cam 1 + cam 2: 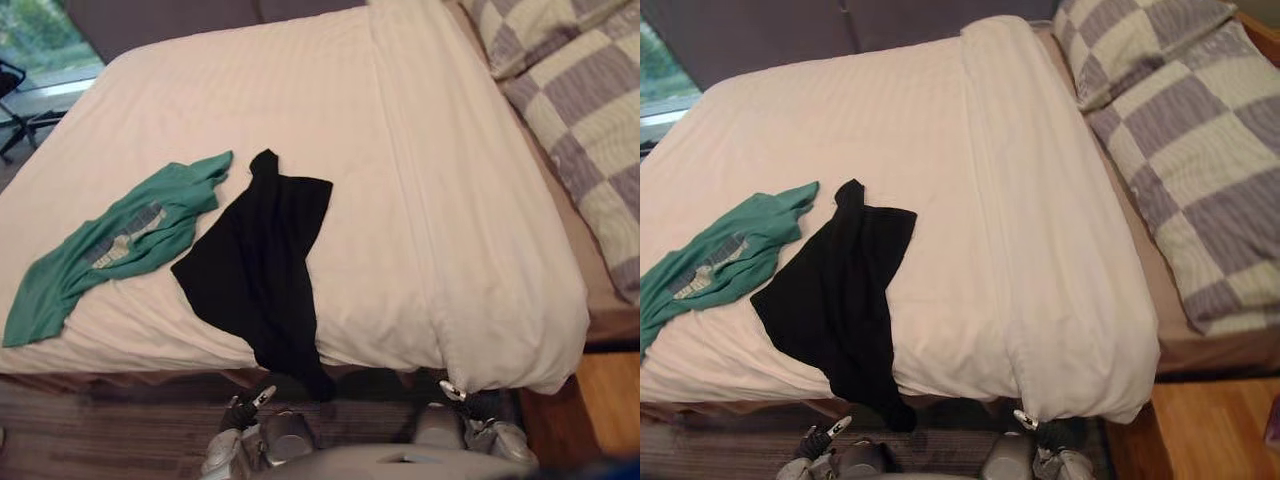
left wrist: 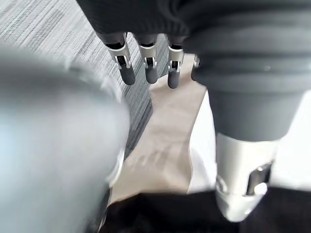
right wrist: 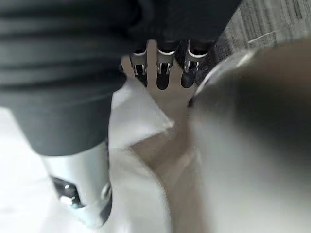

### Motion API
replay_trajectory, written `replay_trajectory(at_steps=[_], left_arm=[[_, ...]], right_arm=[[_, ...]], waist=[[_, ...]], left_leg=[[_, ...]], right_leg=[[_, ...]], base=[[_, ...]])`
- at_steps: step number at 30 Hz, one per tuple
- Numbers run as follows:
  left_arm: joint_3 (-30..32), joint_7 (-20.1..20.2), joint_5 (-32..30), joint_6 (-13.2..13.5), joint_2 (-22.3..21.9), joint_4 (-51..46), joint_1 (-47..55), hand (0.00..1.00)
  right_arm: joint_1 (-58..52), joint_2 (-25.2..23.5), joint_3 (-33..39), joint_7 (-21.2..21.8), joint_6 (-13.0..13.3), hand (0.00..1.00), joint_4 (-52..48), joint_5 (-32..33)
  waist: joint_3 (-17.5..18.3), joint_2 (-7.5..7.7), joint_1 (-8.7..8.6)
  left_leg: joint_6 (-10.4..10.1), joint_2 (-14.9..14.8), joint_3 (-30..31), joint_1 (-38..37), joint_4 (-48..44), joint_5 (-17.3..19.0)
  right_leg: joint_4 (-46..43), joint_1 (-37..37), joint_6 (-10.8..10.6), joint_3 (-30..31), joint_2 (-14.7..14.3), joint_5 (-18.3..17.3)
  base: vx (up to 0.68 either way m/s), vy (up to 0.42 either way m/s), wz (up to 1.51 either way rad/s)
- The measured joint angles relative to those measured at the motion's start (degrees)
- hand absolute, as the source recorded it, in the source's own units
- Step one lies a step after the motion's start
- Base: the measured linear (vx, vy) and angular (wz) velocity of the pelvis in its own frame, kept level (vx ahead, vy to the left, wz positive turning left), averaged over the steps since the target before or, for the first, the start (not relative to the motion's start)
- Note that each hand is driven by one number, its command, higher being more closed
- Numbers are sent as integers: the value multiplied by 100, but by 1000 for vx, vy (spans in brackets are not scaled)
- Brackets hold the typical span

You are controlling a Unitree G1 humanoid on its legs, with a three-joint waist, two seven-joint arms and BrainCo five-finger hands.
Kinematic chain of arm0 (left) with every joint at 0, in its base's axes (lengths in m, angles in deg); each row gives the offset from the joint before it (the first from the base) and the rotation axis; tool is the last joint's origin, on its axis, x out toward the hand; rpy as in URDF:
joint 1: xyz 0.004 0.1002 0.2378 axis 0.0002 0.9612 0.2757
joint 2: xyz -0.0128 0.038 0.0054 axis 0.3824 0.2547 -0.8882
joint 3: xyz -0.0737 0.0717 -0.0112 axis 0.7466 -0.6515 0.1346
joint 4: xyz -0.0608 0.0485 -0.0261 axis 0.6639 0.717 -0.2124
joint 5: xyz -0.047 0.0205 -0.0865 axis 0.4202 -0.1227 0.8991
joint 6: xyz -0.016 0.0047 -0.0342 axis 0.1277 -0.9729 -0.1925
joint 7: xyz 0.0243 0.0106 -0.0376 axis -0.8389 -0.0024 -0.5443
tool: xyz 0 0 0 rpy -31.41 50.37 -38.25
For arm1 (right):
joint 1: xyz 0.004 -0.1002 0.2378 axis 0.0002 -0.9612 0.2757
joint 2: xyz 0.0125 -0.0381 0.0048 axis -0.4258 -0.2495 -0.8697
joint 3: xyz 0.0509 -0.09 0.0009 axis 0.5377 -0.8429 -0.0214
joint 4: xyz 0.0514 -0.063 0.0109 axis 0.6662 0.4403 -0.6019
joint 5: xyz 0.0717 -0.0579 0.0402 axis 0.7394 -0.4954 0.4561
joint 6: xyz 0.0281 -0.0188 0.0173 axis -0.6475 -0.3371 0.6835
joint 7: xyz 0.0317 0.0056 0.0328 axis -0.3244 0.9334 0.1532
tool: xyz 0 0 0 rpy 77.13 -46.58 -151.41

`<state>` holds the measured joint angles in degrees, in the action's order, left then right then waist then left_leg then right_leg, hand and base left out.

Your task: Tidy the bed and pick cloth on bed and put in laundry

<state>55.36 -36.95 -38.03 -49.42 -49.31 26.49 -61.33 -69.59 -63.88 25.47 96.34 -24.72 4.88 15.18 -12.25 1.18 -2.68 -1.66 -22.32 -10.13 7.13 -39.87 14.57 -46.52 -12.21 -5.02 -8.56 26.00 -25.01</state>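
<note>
I'm checking the left hand first. It is hanging low by the near edge of the wide bed, fingers straight and relaxed, thumb apart, holding nothing. Past its fingertips I'm seeing the grey striped carpet and the tan side of the bed, and beside its thumb a dark fold of the crumpled black cloth.

The right hand is hanging the same way further along that edge, also open and empty. A drooping corner of the smooth white duvet is lying just beyond its fingers.

From the head camera, both hands are sitting below the mattress edge, apart from the clothes. The black cloth is lying on the duvet towards my left, spread in a rough diamond. Its lower tip is spilling over the near edge just above the left hand.

Just beside it, further left, the green T-shirt with a pale grey print is stretching diagonally, and its far end is reaching the left edge of my view. I cannot tell whether the two garments are touching.

The duvet is covering most of the mattress, with a folded band running along its right side. Beyond that band, two grey-and-cream checked pillows are resting on the tan sheet. The top of a wooden bedside table is showing at the lower right, and a black chair is standing at the upper left.
</note>
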Motion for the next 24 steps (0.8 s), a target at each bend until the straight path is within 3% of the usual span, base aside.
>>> replay_trajectory(at_steps=[2,3,4,5,6,7,8,9,10,11,13,14,16,18,19,24], left_arm=[[-137,21,247,111,-1,-21,40,0],[-216,13,240,110,-5,-19,43,0],[-376,-22,224,102,-43,-1,98,0],[-420,-75,197,112,-46,6,109,0],[-489,-228,193,108,25,-1,100,0],[-494,-293,172,-4,146,-2,139,0],[-509,-326,119,-81,218,12,198,0],[-505,-331,-86,-167,309,85,354,0],[-528,-310,-217,-224,287,261,440,0],[-539,-258,-308,-244,238,308,458,0],[-721,-70,-708,-234,301,308,476,0],[-780,-24,-831,-237,327,308,477,0],[-1005,71,-1241,-257,339,266,376,0],[-997,193,-1463,-266,339,228,360,0],[-985,245,-1580,-275,360,229,374,0],[-982,373,-1783,-353,492,233,438,0]], right_arm=[[62,165,168,10,26,0,148,16],[75,176,215,25,24,0,134,25],[93,136,366,125,21,0,23,37],[111,38,462,134,16,0,-15,26],[190,-201,748,166,24,0,20,31],[219,-333,777,187,76,0,124,117],[230,-325,625,261,94,0,168,115],[236,-347,235,473,202,0,191,92],[231,-452,-52,636,357,0,193,8],[225,-468,-118,695,440,0,174,-19],[231,-463,-459,720,550,0,146,-337],[221,-451,-522,696,569,0,149,-395],[132,-372,-507,540,629,0,223,-434],[34,-425,-449,493,674,0,232,-330],[-30,-456,-445,495,705,0,321,-330],[-121,-559,-517,479,585,0,432,-110]], waist=[[37,-67,-7],[44,-112,-3],[80,-243,3],[81,-256,44],[38,-246,74],[15,-218,115],[21,-228,157],[24,-223,254],[36,-202,311],[52,-179,302],[150,-120,212],[176,-105,175],[247,-276,-34],[266,-234,-53],[313,-143,57],[514,108,152]], left_leg=[[-41,-12,693,201,-245,-98],[-101,-11,713,204,-223,-92],[-435,-17,591,165,36,-5],[-988,-31,458,80,58,388],[-1252,49,240,76,-66,829],[-1209,177,80,11,-2,870],[-1142,179,-54,-101,150,848],[-962,189,-358,-399,569,701],[-817,337,-598,-661,1132,458],[-758,473,-685,-746,1428,316],[-469,1161,-784,-819,2458,-290],[-399,1335,-737,-821,2652,-415],[-178,1828,-295,-857,3186,-831],[-108,1994,-46,-1075,3463,-1041],[-118,2036,-48,-1263,3678,-1167],[-170,2054,-250,-1589,4507,-1587]], right_leg=[[100,-172,-576,210,283,203],[182,-204,-741,272,329,290],[389,-270,-878,361,361,475],[474,-311,-862,424,377,626],[770,-219,-515,484,451,1082],[1386,19,-75,364,438,1832],[1634,153,-215,173,373,1980],[1683,315,-316,-354,62,1995],[1519,393,-178,-777,-319,1870],[1443,409,-143,-878,-519,1664],[1768,619,-113,-969,-1235,903],[1981,728,-11,-918,-1358,757],[2439,1011,107,-277,-1607,640],[2725,1357,171,-165,-1632,592],[2836,1544,160,-286,-1595,628],[2963,1543,61,-447,-1550,758]], base=[[-152,573,12],[-180,756,0],[-146,636,-6],[-179,760,2],[-174,684,2],[-164,707,-6],[-150,609,-46],[-130,474,-68],[-109,331,-64],[-24,59,-34],[49,-145,15],[24,-21,62],[10,118,111],[-16,88,97],[-33,47,55],[-20,41,3]])
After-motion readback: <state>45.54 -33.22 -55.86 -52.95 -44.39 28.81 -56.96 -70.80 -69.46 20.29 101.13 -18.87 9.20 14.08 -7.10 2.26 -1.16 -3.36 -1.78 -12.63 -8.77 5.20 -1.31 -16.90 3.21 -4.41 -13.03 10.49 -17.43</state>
